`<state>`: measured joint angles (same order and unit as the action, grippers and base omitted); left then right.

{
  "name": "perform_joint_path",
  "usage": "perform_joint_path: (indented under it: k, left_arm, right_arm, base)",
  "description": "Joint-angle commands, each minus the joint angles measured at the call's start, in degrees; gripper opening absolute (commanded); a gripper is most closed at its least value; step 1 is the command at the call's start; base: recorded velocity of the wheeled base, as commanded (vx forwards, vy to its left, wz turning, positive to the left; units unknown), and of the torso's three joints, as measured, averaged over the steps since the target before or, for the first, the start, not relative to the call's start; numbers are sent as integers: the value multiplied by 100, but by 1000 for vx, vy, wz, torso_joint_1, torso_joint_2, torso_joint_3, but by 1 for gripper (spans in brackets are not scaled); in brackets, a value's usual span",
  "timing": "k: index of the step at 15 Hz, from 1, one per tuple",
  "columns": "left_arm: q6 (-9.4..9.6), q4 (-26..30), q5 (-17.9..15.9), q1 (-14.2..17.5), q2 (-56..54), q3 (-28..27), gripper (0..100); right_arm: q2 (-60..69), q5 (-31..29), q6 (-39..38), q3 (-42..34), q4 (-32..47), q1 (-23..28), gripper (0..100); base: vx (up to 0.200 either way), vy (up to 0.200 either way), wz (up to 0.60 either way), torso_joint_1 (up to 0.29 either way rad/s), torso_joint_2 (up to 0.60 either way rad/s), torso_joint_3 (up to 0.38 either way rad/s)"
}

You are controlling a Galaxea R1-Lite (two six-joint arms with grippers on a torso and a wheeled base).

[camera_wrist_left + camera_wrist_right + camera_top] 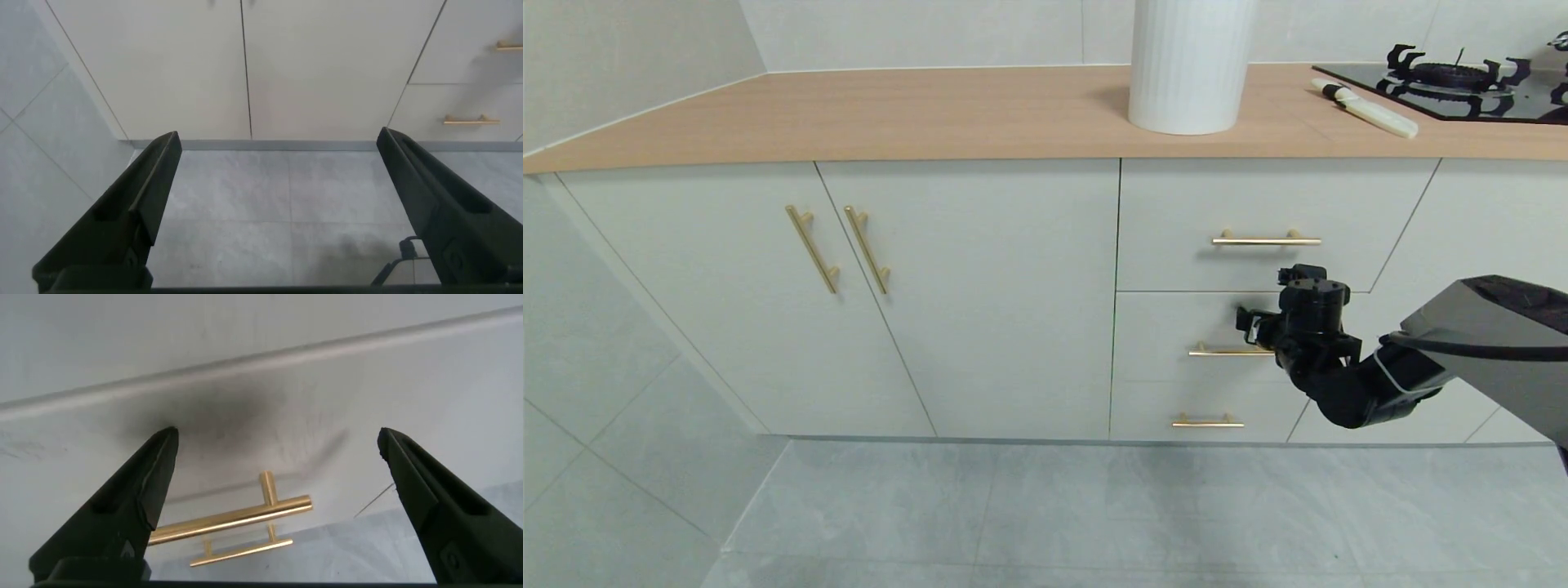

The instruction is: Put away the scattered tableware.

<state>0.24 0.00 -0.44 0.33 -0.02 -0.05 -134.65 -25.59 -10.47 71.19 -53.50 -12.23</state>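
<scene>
A cream-coloured knife (1364,108) with a dark band lies on the wooden countertop (915,114) near the hob. My right gripper (1252,325) hangs in front of the drawer stack, close to the middle drawer's gold handle (1229,352). In the right wrist view this gripper (274,441) is open, and the gold handle (237,521) lies across the gap, below the tips and running behind the left finger. My left gripper (278,139) is open and holds nothing; it is low over the grey floor tiles, facing the cabinet base.
A tall white ribbed container (1188,65) stands on the counter left of the knife. A black gas hob (1454,82) is at the far right. Two cabinet doors with gold handles (837,249) are on the left. Top drawer handle (1266,240) and bottom handle (1207,422) flank the middle one.
</scene>
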Motion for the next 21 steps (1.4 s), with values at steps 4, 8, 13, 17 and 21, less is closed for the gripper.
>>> perform_joint_path:
  k: [4, 8, 13, 17, 21]
  left_arm:
    - [2, 0, 0, 2, 2, -4, 100]
    - [2, 0, 0, 2, 2, 5, 100]
    - [2, 0, 0, 2, 2, 5, 100]
    - [2, 0, 0, 2, 2, -4, 100]
    - [2, 0, 0, 2, 2, 5, 100]
  right_arm:
    - [255, -34, -8, -202, -46, 63, 100]
    - [2294, 291, 19, -2285, 51, 10, 100]
    - [5308, 168, 546, -4113, 59, 10, 100]
    - [7883, 63, 1364, -5608, 253, 150, 100]
    - [10608, -219, 1926, -5783, 2503, 625, 100]
  base:
    - [0, 0, 0, 0, 0, 0]
    - [0, 0, 0, 0, 0, 0]
    - [0, 0, 0, 0, 0, 0]
    - [0, 0, 0, 0, 0, 0]
    - [0, 0, 0, 0, 0, 0]
